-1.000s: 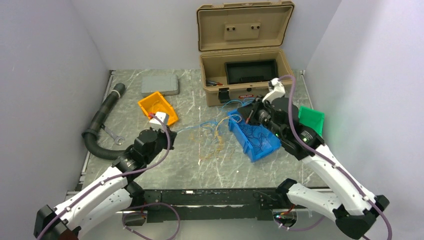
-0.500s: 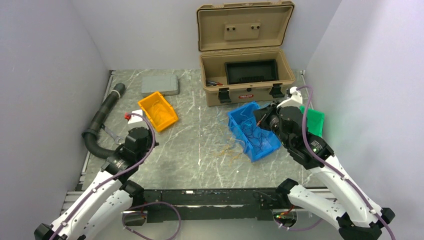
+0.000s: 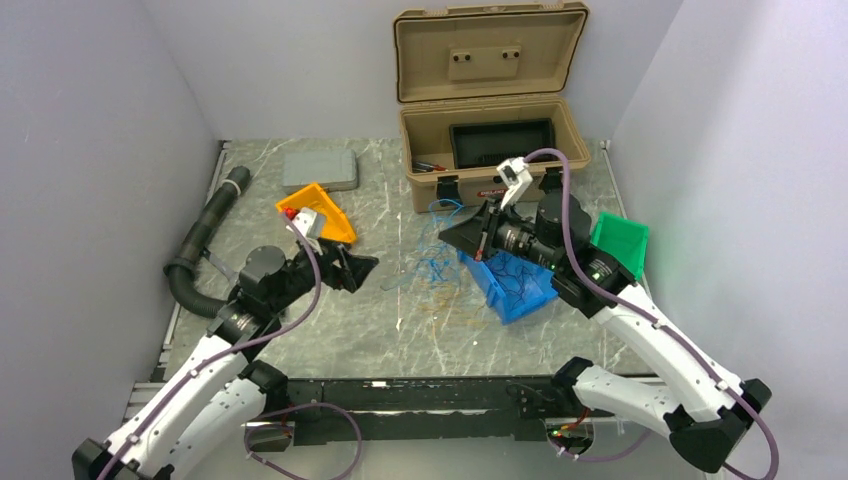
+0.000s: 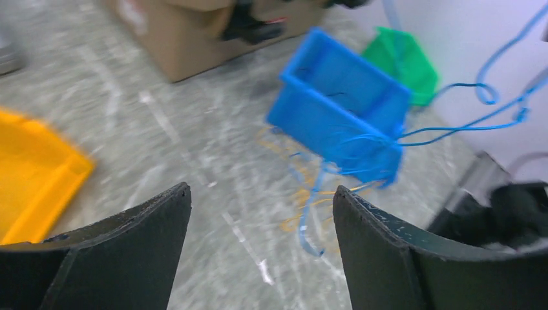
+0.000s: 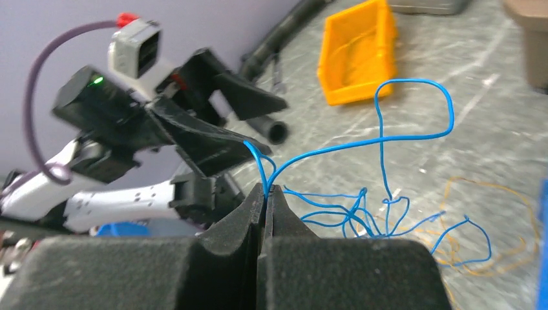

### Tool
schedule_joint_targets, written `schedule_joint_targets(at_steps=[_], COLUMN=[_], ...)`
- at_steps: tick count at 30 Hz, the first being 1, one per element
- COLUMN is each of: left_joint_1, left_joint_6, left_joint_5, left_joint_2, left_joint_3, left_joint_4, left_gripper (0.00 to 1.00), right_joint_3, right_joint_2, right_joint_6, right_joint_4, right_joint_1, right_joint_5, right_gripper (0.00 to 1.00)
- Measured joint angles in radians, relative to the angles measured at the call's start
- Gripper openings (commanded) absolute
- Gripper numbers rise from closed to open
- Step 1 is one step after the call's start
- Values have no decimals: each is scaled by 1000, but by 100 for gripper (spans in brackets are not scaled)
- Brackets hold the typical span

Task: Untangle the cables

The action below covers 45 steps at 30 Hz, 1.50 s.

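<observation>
While my right tool point(image 5: 265, 190) clamps blue cables point(image 5: 354, 213) above the counter's point(image 3: 380, 200) middle, my left tool point(image 4: 262, 194) stands spread, empty, nearer the left edge.

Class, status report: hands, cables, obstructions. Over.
Left hand open, empty. Right hand shut on blue cables, raised. Orange-yellow cables loose on table. Blue bin close beside.

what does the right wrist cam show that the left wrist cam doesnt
Only right wrist: the right gripper, jaws shut on the blue cables, and the black hose. Only left wrist: the green bin and the whole blue bin. Both: the left gripper with jaws open, blue cables, loose orange-yellow cables, and the orange bin.
</observation>
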Motion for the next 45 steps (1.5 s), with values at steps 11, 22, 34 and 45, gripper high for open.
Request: schedule_joint_targets(at_steps=[11,22,34,45], left_joint_1=[-116,-124,-128,-163], left_joint_6=[1,-5,89,266], left_joint_5=[350,415,414,470], left_joint_2=[101,127,247,361], left_joint_3=[-15,48,256,476], left_joint_4=[315,371,85,-317], left_gripper=[84,0,0,0], right_joint_3=[0,2,-93,-320], right_joint_2=[89,139,2,-171], right_joint_6=[3,-2,-26,-171], right_joint_4=[147,163,97,84], right_joint_1=[93,156,169,167], right_joint_5=[-135,-133,127,183], right_gripper=[0,5,75,81])
